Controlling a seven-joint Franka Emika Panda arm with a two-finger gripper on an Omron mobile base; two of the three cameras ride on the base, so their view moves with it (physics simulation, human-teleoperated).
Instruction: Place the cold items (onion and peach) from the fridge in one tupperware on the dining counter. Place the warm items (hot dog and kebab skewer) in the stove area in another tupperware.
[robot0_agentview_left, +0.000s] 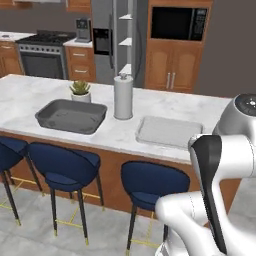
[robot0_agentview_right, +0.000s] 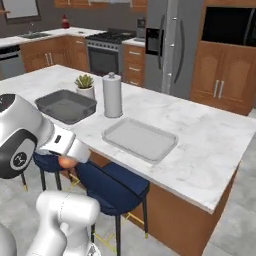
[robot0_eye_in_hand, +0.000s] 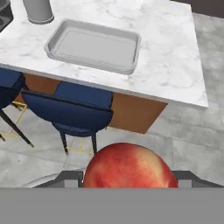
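The gripper (robot0_eye_in_hand: 127, 179) carries the peach (robot0_eye_in_hand: 127, 165): in the hand view the red and yellow fruit sits between the two dark fingertips (robot0_eye_in_hand: 70, 178), which stand fairly wide apart and press against its sides. In the right base view a bit of orange-red shows at the hand, low beside the blue bar stools (robot0_agentview_right: 112, 185), short of the dining counter (robot0_agentview_right: 210, 145).

The step in hand looks like the carry of a cold item to its container. Ahead of the fingers and beyond the near stool (robot0_eye_in_hand: 72, 109), the light grey tupperware (robot0_eye_in_hand: 94, 46) lies on the counter, open and with nothing visible in it. A darker grey tupperware (robot0_agentview_left: 71, 116) lies further off, past the paper towel roll (robot0_agentview_left: 123, 96) and near the small potted plant (robot0_agentview_left: 80, 90); it too looks empty.

The next move, as I judge it, calls for lifting the peach over the counter edge, bringing it above one tupperware, lowering it inside the rim and only then parting the fingers. The onion should later join it in that same container.
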